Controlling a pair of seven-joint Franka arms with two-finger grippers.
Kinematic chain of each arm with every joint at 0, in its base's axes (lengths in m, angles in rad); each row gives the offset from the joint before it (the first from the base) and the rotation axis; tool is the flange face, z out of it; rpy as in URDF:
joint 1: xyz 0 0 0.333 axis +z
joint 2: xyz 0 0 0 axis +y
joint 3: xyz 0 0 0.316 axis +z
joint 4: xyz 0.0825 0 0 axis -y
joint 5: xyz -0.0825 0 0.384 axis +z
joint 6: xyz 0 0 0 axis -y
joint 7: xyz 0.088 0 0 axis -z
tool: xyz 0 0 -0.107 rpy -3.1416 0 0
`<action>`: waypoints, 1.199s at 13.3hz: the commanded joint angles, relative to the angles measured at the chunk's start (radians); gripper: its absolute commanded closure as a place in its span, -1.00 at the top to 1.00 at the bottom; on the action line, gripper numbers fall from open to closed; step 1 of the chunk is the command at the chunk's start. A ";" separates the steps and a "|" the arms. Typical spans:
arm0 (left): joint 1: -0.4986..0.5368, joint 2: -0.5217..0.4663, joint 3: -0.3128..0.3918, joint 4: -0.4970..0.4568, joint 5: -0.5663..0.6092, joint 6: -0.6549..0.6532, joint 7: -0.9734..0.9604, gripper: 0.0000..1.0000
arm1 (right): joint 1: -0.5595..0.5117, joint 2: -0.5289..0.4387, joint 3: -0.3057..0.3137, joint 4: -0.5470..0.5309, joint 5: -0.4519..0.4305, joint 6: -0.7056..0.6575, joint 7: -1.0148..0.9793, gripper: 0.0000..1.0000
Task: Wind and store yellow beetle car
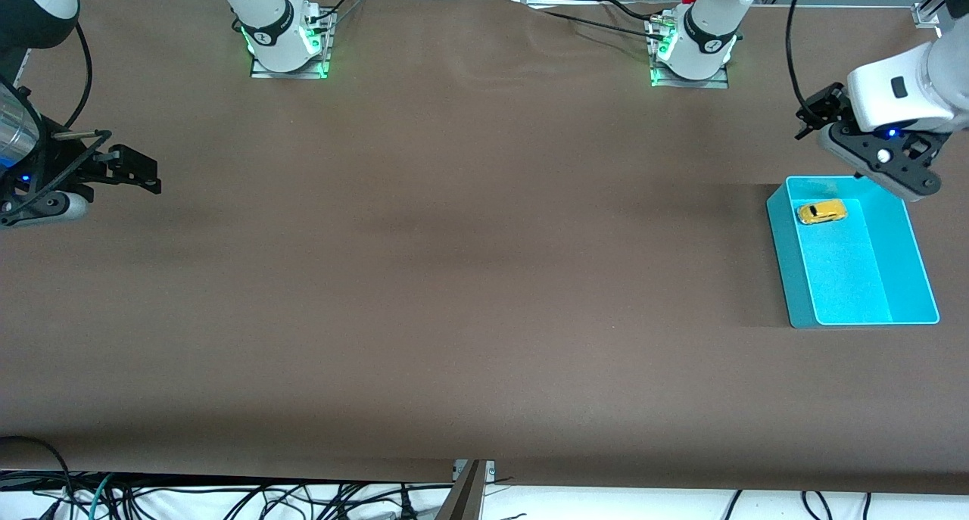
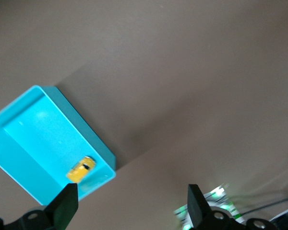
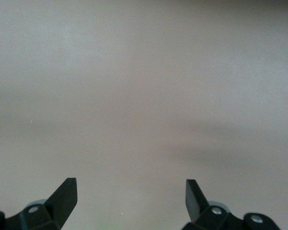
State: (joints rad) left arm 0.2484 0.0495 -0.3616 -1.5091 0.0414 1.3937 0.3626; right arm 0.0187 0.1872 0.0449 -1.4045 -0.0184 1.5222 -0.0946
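Yellow beetle car [image 1: 821,213] is lying inside the cyan bin [image 1: 787,263], at its corner farthest from the front camera. Left gripper [image 1: 814,115], fingers wide and empty, is being held above it; right gripper [image 1: 140,170], also wide, is waiting. Storing is probably being finished, so retreat should be vertical.

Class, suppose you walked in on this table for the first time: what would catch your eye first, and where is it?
The bright cyan bin at the left arm's end of the brown table stands out first, with the tiny yellow car lying inside it, at the end farther from the front camera. The left gripper hangs open above that bin; the right gripper, open and empty, waits at the right arm's end.
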 commanded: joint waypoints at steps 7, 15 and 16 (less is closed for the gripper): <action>-0.184 -0.120 0.274 -0.185 -0.132 0.190 -0.471 1.00 | 0.001 -0.015 0.006 -0.011 0.011 -0.007 0.010 0.99; -0.184 -0.042 0.273 -0.080 -0.097 0.117 -0.471 1.00 | 0.000 -0.014 0.006 -0.011 0.011 -0.007 0.009 0.99; -0.185 -0.042 0.273 -0.080 -0.095 0.119 -0.475 1.00 | 0.000 -0.014 0.006 -0.011 0.011 -0.007 0.009 0.99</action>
State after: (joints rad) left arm 0.0831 -0.0190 -0.0996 -1.6380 -0.0736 1.5429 -0.0933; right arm 0.0210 0.1872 0.0476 -1.4046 -0.0183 1.5222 -0.0946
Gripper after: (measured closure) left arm 0.000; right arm 0.000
